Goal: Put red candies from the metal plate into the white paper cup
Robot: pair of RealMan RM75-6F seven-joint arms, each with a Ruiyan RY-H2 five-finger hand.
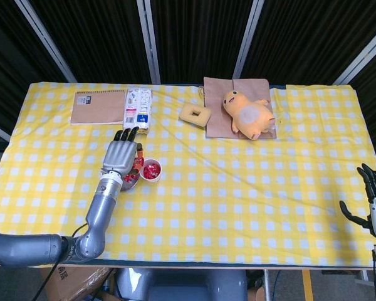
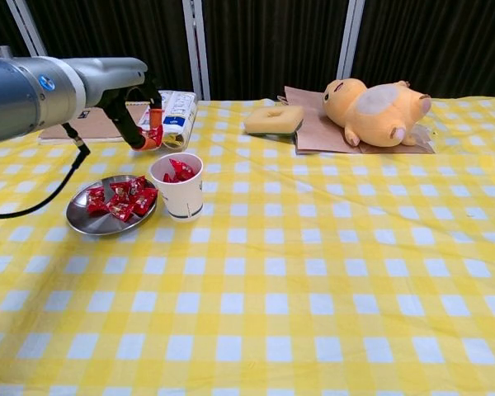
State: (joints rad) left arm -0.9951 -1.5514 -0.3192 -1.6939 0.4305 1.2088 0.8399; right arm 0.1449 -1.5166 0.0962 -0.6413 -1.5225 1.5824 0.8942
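Note:
The metal plate (image 2: 87, 223) with several red candies (image 2: 122, 200) lies at the table's left; in the head view my left hand (image 1: 121, 157) covers most of the plate (image 1: 128, 184). The white paper cup (image 2: 178, 188) (image 1: 151, 170) stands just right of the plate with red candies inside. My left hand (image 2: 140, 111) is raised above and slightly left of the cup, pinching one red candy (image 2: 153, 137) at its fingertips. My right hand (image 1: 373, 200) hangs at the table's far right edge, fingers spread, holding nothing.
Behind the plate lie a white packet (image 2: 165, 115) and a brown notebook (image 2: 87, 121). A yellow sponge ring (image 2: 273, 119) and a plush toy (image 2: 375, 107) on brown paper (image 2: 312, 128) sit at the back centre.

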